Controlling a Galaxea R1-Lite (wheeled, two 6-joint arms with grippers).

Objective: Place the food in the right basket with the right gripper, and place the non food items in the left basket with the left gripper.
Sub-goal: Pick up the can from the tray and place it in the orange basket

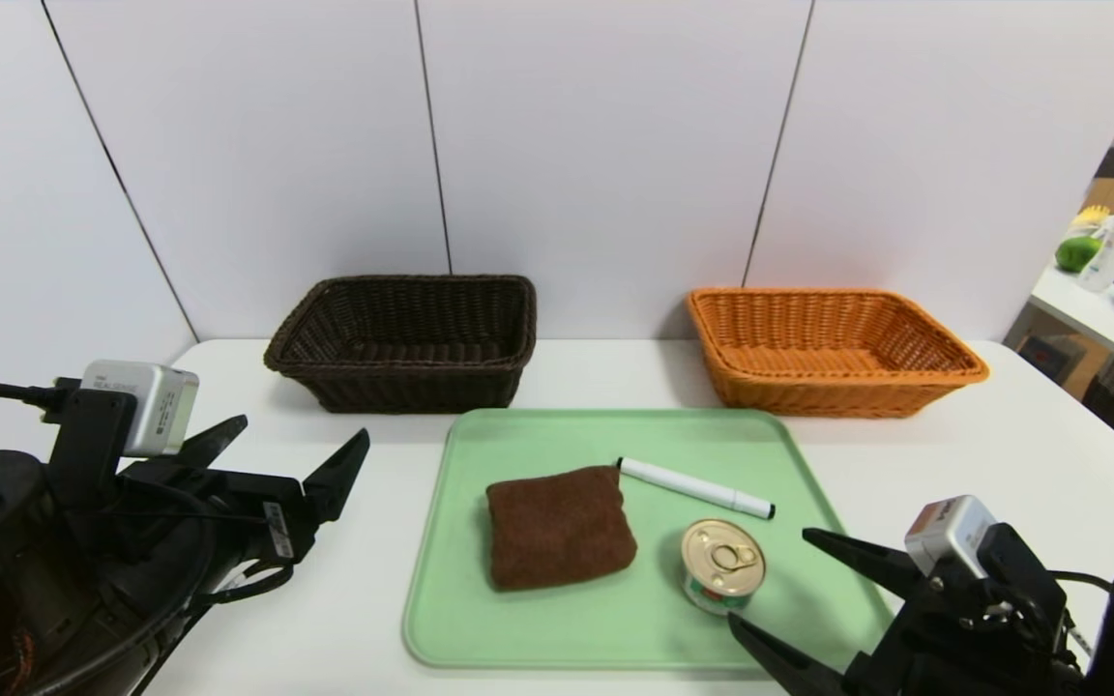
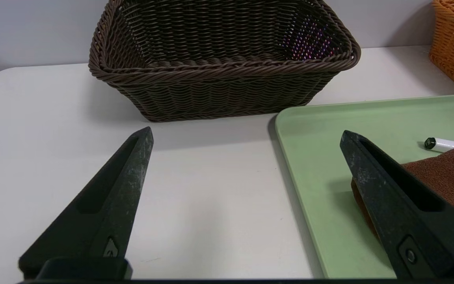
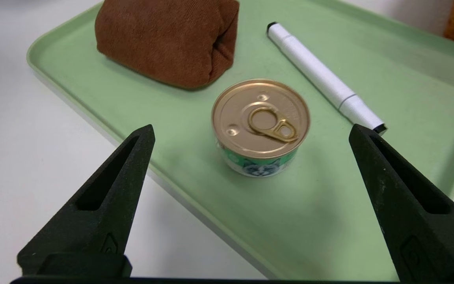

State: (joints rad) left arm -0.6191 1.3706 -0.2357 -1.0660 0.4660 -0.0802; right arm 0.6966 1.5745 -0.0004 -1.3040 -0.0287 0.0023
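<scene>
My right gripper [image 1: 770, 580], spread wide and empty at the head view's lower right, could knock the can [image 1: 722, 565] into the marker [image 1: 695, 486]; my left gripper [image 1: 291, 449] gapes empty.

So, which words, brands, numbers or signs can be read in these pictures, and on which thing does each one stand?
"REALSENSE": on the silver camera box above the left gripper, small but legible.
Can: the label shows a cat's face; no words can be read there, and the embossed text on the lid is too faint.
Sticker on the left gripper: too small to read.
Marker: no print visible.
</scene>
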